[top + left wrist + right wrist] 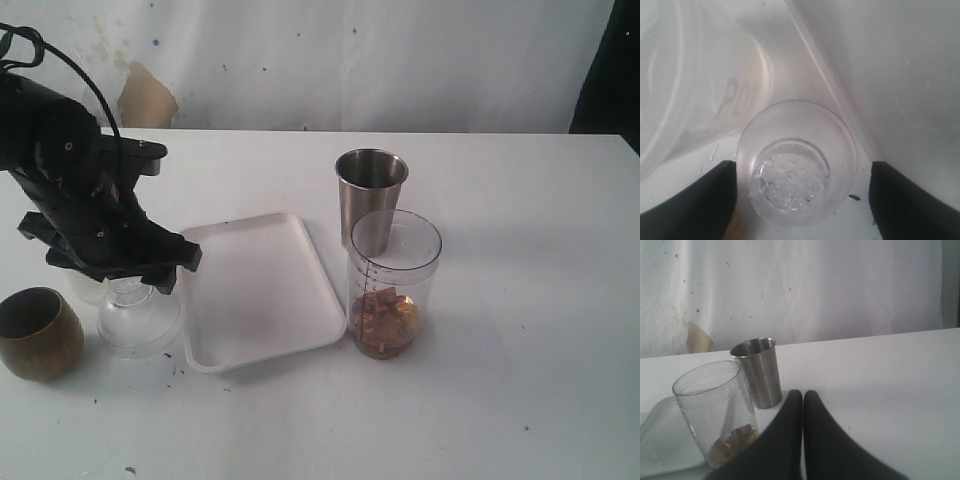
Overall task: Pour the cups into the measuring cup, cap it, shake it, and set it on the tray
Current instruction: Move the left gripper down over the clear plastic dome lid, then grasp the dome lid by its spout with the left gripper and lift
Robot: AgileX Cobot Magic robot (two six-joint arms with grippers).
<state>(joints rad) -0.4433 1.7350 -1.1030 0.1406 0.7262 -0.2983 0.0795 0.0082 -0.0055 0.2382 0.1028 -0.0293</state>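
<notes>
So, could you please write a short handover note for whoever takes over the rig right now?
Left gripper: open, straddling the clear dome lid on the table between the brown cup and the tray.
Right gripper: shut, empty, outside the exterior view.
Measuring cup: uncapped, brown pieces inside, on the table beside the tray; steel tumbler upright behind it.
Done: pouring, apparently. Left: cap, shake, set on tray.
</notes>
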